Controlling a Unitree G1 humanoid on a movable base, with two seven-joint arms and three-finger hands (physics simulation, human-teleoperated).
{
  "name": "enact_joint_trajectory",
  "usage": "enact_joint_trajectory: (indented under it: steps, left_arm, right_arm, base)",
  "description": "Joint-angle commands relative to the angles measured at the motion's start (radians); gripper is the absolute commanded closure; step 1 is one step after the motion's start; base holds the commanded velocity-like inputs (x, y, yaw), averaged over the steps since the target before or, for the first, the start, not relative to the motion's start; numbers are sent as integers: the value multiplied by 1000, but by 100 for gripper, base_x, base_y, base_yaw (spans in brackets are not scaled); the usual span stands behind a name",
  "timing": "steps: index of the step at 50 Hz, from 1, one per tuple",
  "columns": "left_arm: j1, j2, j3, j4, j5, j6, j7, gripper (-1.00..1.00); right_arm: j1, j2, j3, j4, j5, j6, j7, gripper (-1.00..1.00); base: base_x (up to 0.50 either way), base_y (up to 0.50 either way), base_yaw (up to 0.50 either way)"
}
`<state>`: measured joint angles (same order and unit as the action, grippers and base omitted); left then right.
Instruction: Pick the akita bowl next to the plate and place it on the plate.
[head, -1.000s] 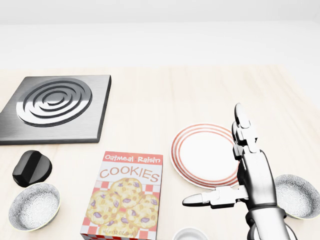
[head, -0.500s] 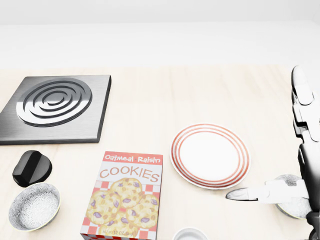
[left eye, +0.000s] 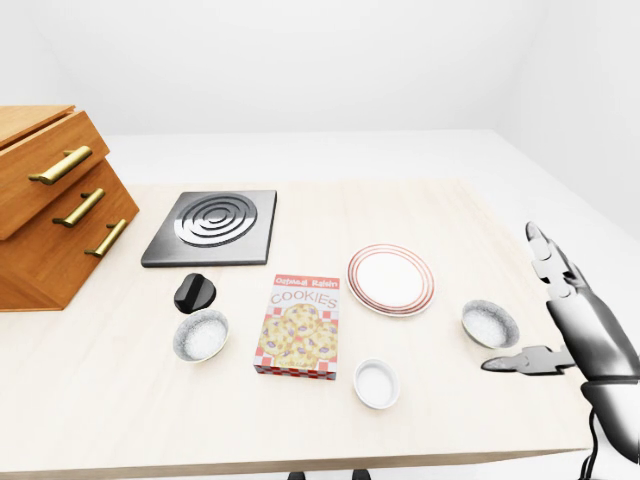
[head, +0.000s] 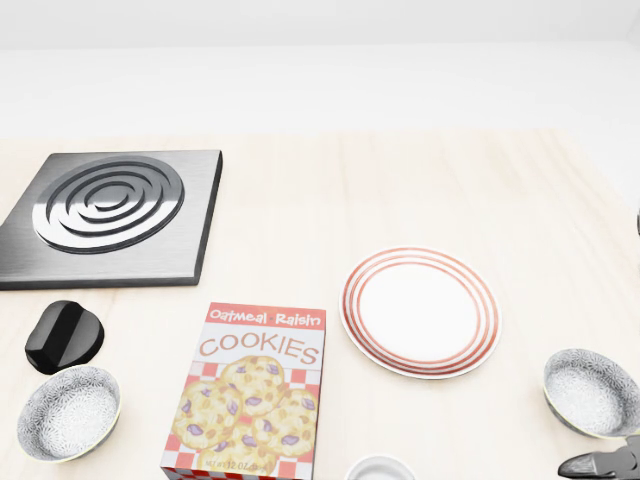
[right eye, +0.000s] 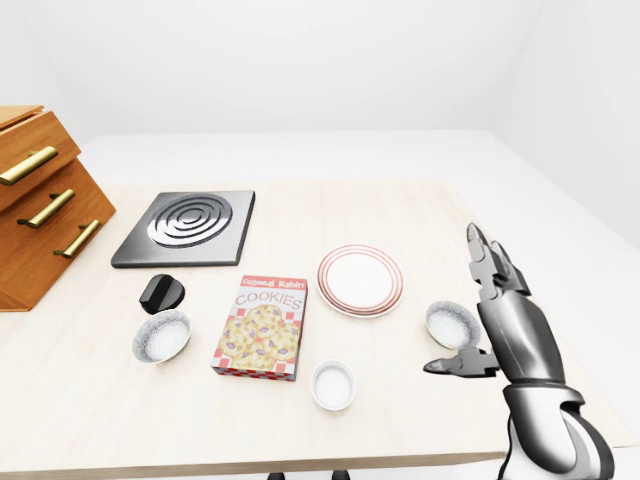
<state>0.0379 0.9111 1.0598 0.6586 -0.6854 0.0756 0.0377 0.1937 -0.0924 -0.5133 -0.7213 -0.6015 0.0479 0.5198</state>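
A: Item one, the task's thing?

B: Grey speckled akita bowl (head: 590, 392), round and shallow. It sits upright on the pale wooden tabletop (head: 300, 190) with its mouth facing up. Being round, it has no long axis to report. It lies just beside the white plate with red rings (head: 420, 312), off the plate's lower right in the head view, apart from its rim.

A: Item two, the robot hand?

B: Right robot hand (right eye: 510, 335), silver with dark joints. It is released: the fingers (right eye: 483, 258) are stretched straight toward the top of the right-eye view, and the thumb is stuck out to the left. It stands just right of the bowl, the thumb passing below the rim. It holds nothing, and I see no contact. The left one is out of frame.

A: Remaining stock?

B:
- Oatmeal raisin cookie box (head: 255, 395), lying flat left of the plate, long axis running top to bottom.
- Second grey speckled bowl (head: 68, 410), well apart at the left.
- Glossy black rounded knob (head: 63, 335), just above that bowl.
- Dark square burner plate with ringed coils (head: 110, 215).
- Small plain white bowl (right eye: 333, 385), below the box's right corner.
- Wooden drawer cabinet with brass handles (left eye: 50, 205), far left.
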Motion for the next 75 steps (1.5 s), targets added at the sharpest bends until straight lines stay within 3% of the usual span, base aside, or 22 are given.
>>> enact_joint_trajectory:
  steps: [1, 3, 9, 11, 13, 16, 24, 29, 31, 33, 38, 40, 43, 50, 55, 58, 66, 68, 75]
  left_arm:
    - [3, 2, 2, -8, -3, 11, 8, -100]
    - [-2, 1, -1, 0, 1, 5, 5, -100]
    - [3, 2, 2, -9, -2, 12, 8, -100]
    - [-5, 0, -4, 9, 3, -1, 2, -100]
    - [3, 2, 2, -8, -2, 12, 8, -100]
    - [0, 3, 0, 0, 0, 11, 6, -100]
    - [-6, 5, -10, 17, -3, 0, 3, -100]
    - [0, 5, -1, 1, -2, 12, 6, -100]
    - [-14, 5, -15, 43, 3, -20, -8, -100]
    - [-3, 8, -12, 21, -7, -4, 2, -100]
    - [-7, 7, -20, 37, -8, -19, -2, -100]
    - [6, 7, -11, 9, -14, 2, 7, -100]
    - [6, 3, -5, 1, -9, 10, 8, -100]
    - [1, 0, -2, 4, -1, 12, 6, -100]
    - [-3, 2, -11, 21, -3, -2, 2, -100]
    - [6, 2, -4, -1, -7, 12, 9, -100]
    - [-4, 3, -9, 16, -1, 3, 5, -100]
    - [2, 6, -5, 3, -5, 12, 10, -100]
    - [-3, 1, -10, 10, -1, 5, 9, -100]
  right_arm:
    - [47, 20, -101, 19, -126, -115, 94, -100]
    - [53, 17, -106, 34, -163, -135, 94, -100]
    - [39, 17, -111, 26, -219, -135, 122, -100]
    - [41, 16, -99, 37, -263, -135, 109, -100]
    - [43, 27, -82, 46, -293, -135, 96, -100]
    - [42, 41, -48, 45, -335, -135, 82, -100]
    - [38, 63, 96, 90, -526, -135, -60, -100]
    - [51, 54, 140, 124, -597, -135, -126, -100]
    - [61, 50, 144, 141, -620, -135, -157, -100]
    - [65, 45, 140, 144, -642, -135, -178, -100]
    - [74, 39, 133, 179, -670, -135, -224, -100]
    - [75, 38, 136, 202, -680, -135, -253, -100]
    - [71, 39, 146, 212, -694, -135, -265, -100]
    - [54, 23, 157, 288, -706, -135, -324, -100]
    - [27, -1, 163, 370, -694, -96, -374, -100]
    - [15, -13, 173, 392, -687, -77, -387, -100]
    - [-16, -37, 201, 461, -661, -27, -418, -100]
    - [-18, -41, 207, 466, -656, -19, -420, -100]
    - [-27, -63, 218, 523, -644, -4, -443, -100]
  base:
    - [0, 0, 0]
    - [0, 0, 0]
    - [0, 0, 0]
    - [0, 0, 0]
    - [0, 0, 0]
    - [0, 0, 0]
    - [0, 0, 0]
    - [0, 0, 0]
    - [0, 0, 0]
    - [0, 0, 0]
    - [0, 0, 0]
    - [0, 0, 0]
    - [0, 0, 0]
    - [0, 0, 0]
    - [0, 0, 0]
    - [0, 0, 0]
    - [0, 0, 0]
    - [0, 0, 0]
    - [0, 0, 0]
